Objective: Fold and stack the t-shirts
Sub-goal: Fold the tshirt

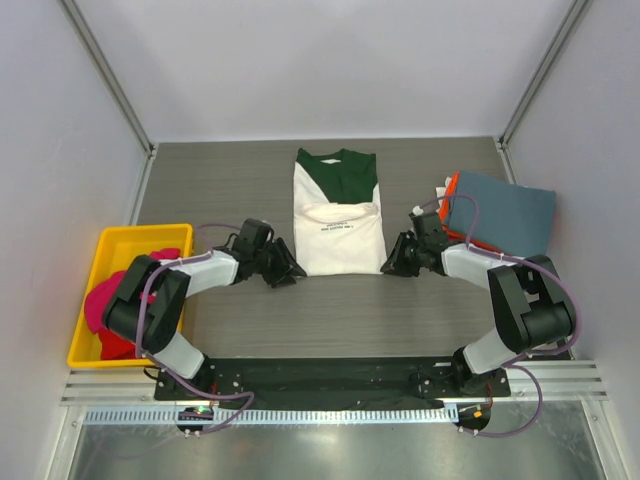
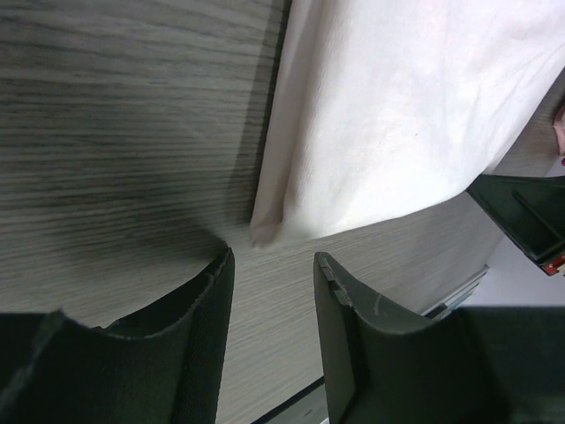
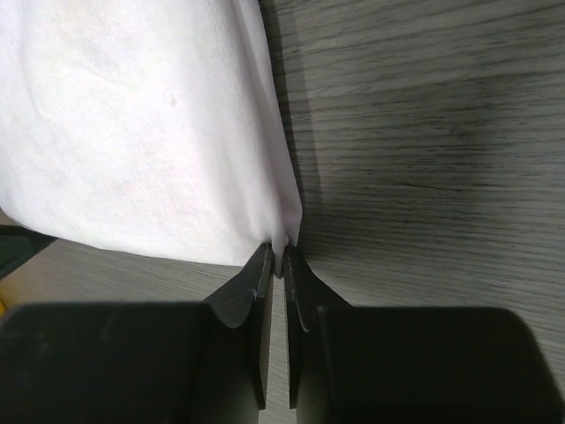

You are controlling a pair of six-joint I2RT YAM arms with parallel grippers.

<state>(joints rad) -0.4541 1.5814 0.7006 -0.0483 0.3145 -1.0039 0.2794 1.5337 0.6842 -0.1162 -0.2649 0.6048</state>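
Note:
The cream-white t-shirt (image 1: 338,228) with dark green collar and sleeves lies partly folded in the middle of the table, its lower half doubled up. My right gripper (image 1: 393,262) sits at its near right corner. In the right wrist view that gripper (image 3: 282,258) is shut on the corner of the white cloth (image 3: 132,132). My left gripper (image 1: 286,271) is at the near left corner. In the left wrist view it (image 2: 274,258) stands open, and the shirt's (image 2: 397,115) corner lies just ahead of its fingertips, not between them.
A folded slate-blue shirt (image 1: 505,208) lies on an orange one (image 1: 452,188) at the right. The yellow bin (image 1: 112,255) at the left holds red and magenta shirts (image 1: 105,300). Grey walls enclose the table on three sides.

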